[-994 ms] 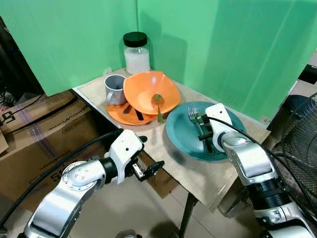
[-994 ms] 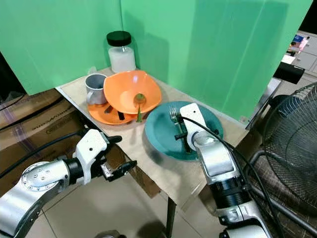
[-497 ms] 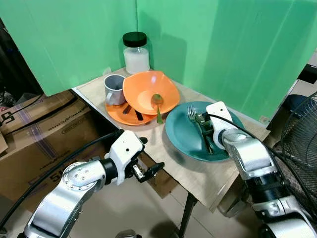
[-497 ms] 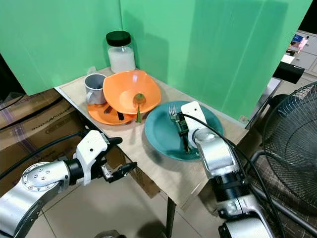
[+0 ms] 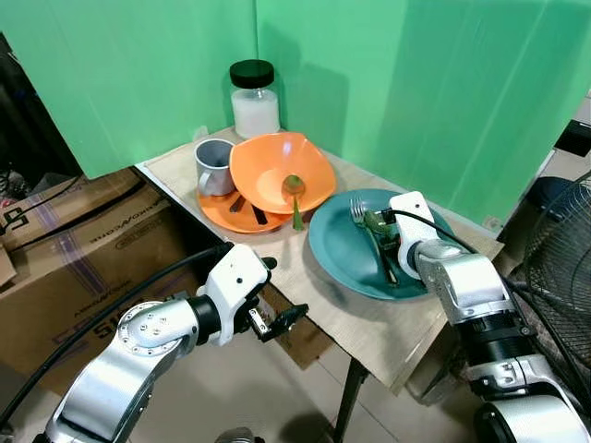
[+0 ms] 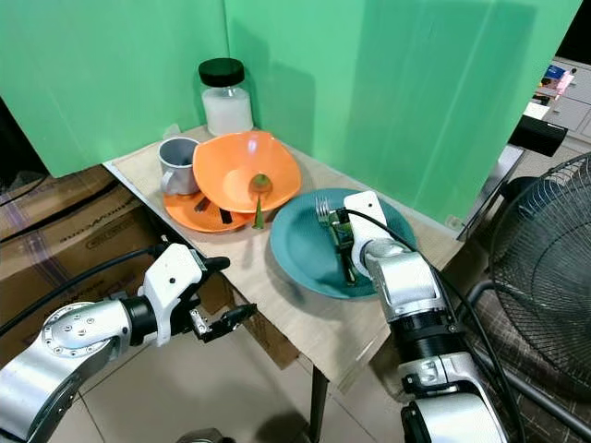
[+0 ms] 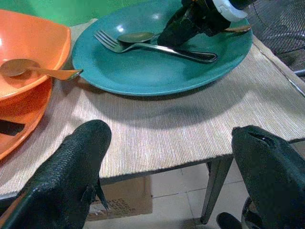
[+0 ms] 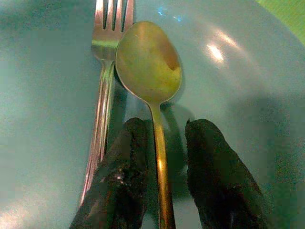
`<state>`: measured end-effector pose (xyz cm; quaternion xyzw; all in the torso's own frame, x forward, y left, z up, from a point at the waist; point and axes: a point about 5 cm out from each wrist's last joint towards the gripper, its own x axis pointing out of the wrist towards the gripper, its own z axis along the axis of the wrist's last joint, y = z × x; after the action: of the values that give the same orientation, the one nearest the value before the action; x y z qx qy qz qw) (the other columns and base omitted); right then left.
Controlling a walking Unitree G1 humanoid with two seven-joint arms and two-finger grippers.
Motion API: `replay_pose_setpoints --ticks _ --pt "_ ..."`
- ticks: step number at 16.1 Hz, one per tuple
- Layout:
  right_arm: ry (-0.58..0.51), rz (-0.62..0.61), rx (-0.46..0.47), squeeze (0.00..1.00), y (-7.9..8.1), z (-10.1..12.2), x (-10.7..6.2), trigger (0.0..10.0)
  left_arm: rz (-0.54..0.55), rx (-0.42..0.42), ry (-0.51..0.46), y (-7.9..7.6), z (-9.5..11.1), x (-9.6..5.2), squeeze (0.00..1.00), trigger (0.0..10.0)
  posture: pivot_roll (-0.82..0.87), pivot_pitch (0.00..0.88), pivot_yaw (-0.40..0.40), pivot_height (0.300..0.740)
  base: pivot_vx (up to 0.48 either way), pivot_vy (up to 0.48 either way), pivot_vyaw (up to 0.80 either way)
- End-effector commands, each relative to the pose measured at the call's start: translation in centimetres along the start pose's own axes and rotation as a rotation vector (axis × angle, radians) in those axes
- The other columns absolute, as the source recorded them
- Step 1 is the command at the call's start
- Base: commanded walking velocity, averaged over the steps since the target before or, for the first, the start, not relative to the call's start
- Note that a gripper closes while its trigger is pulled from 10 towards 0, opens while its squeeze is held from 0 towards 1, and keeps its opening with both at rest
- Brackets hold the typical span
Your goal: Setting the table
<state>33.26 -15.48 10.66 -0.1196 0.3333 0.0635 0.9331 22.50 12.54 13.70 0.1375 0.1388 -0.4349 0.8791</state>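
Evidently right gripper (image 8: 159, 191) sat low on teal plate (image 5: 337, 249), fingers narrowly straddling spoon (image 8: 150, 67) handle, likely for pickup; fork (image 8: 102, 71) just beside, at spoon's 9 o'clock. Left gripper (image 7: 167, 162) hung wide apart, idle, off table (image 5: 369, 323) edge.

Little could be read. At the left edge of the left eye view stood a brown cardboard box (image 5: 88, 242), and a line of dark print ran slantwise across its side near the top; the letters were too small and blurred to make out with any certainty. Lower on the same box face, partly hidden behind the left arm, sat larger dark characters, also not legible. The white jar with the black lid (image 5: 254, 98) at the upper middle carried no legible label.
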Motion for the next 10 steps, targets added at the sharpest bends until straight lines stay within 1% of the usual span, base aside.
replay_pose_setpoints --ticks 1,10 --pt "0.01 0.006 0.019 0.0 -0.08 -0.08 0.13 0.0 -0.002 0.024 -0.001 0.03 0.34 -0.13 0.0 10.0 0.1 0.0 0.039 0.74 0.0 0.0 0.0" --pt "0.029 0.041 0.052 0.0 0.11 -0.41 0.37 0.0 -0.011 0.035 -0.002 0.16 0.37 0.0 0.0 10.0 0.09 0.0 0.046 0.74 0.0 0.0 0.0"
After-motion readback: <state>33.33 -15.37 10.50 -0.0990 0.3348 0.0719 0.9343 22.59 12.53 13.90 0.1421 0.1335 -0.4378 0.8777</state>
